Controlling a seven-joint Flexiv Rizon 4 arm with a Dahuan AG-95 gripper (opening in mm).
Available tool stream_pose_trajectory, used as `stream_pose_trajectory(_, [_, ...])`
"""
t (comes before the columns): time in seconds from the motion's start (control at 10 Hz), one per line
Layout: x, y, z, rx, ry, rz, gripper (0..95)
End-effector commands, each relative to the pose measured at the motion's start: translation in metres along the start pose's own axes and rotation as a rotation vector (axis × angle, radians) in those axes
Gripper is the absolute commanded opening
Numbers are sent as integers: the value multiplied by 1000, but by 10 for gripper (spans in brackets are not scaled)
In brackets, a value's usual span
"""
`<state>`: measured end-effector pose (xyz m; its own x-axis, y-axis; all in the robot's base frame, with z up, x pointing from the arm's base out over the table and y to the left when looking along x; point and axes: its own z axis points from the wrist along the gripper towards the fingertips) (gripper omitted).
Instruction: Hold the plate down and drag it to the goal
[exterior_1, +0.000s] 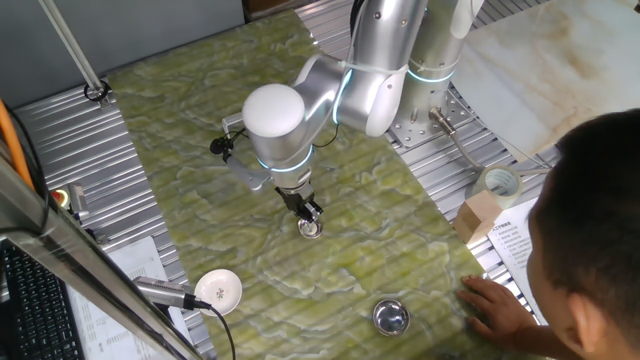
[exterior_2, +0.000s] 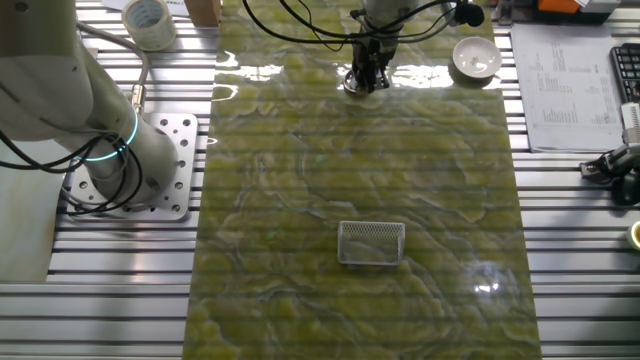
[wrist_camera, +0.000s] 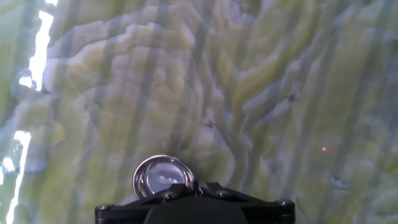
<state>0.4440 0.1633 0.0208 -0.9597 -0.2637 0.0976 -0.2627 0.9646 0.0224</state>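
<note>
The plate (exterior_1: 312, 229) is a small shiny round silver dish lying on the green marbled mat. My gripper (exterior_1: 309, 212) stands straight over it, fingers together and shut, its tip down at the plate's rim. From the other fixed view the plate (exterior_2: 357, 86) peeks out under the gripper (exterior_2: 366, 78) near the mat's far edge. The hand view shows the plate (wrist_camera: 160, 175) at the bottom, partly hidden behind the black gripper (wrist_camera: 198, 188); I cannot see the contact itself.
A larger metal bowl (exterior_1: 391, 317) and a person's hand (exterior_1: 495, 302) are at the mat's near right. A white round disc (exterior_1: 219, 290) lies near left. A wire mesh basket (exterior_2: 371, 243) sits mid-mat. A small red dot (wrist_camera: 324, 149) shows on the mat.
</note>
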Motion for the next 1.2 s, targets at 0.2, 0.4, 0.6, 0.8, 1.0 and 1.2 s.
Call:
stream_pose_trajectory(0.2, [-1, 0, 1, -2, 7, -5, 0])
stream_pose_trajectory(0.4, [-2, 1, 2, -3, 6, -10, 0])
stream_pose_trajectory(0.6, [-2, 1, 2, -5, 6, -11, 0])
stream_pose_trajectory(0.8, [-2, 1, 2, -11, 3, -2, 0])
stream_pose_trajectory(1.0, [-2, 1, 2, -15, 1, 12, 0])
stream_pose_trajectory(1.2, [-2, 1, 2, -15, 1, 27, 0])
